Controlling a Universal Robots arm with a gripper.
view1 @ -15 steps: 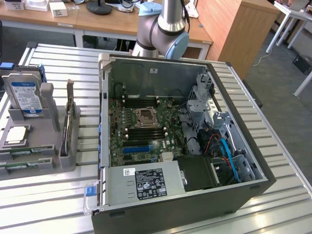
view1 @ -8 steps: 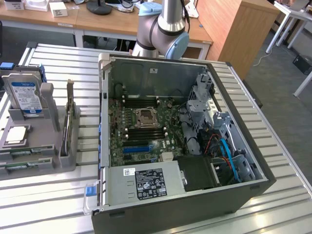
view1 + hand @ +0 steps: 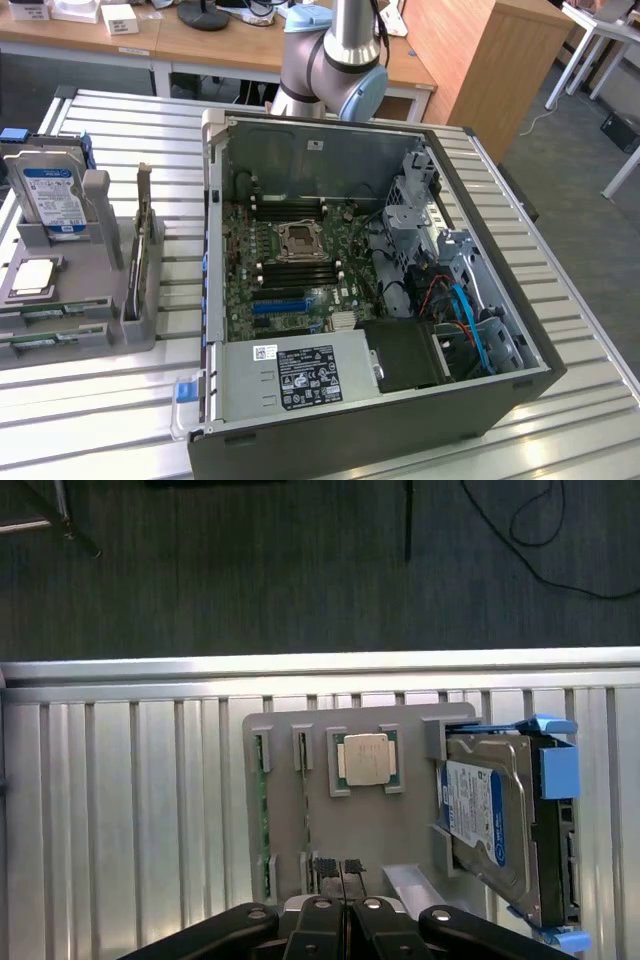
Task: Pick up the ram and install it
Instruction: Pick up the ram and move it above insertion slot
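Two ram sticks stand on edge in slots of a grey holder (image 3: 400, 830). They show as thin green strips, one ram stick (image 3: 262, 820) nearer the holder's edge and the other ram stick (image 3: 306, 825) beside it. In the exterior view the ram sticks (image 3: 50, 314) lie at the holder's near end, on the exterior view's left. My gripper (image 3: 338, 872) hangs high above the holder, close to one end of the second stick. Its jaws are shut with nothing between them. The open computer case (image 3: 215, 230) shows the motherboard with black memory slots (image 3: 297, 268) beside the bare processor socket (image 3: 297, 240).
On the same holder sit a square silver processor (image 3: 364, 757) and a hard drive (image 3: 490, 815) with a blue label in a blue bracket. The arm's column (image 3: 335, 60) rises behind the case. A ribbed metal table (image 3: 120, 410) carries everything. Desks stand beyond it.
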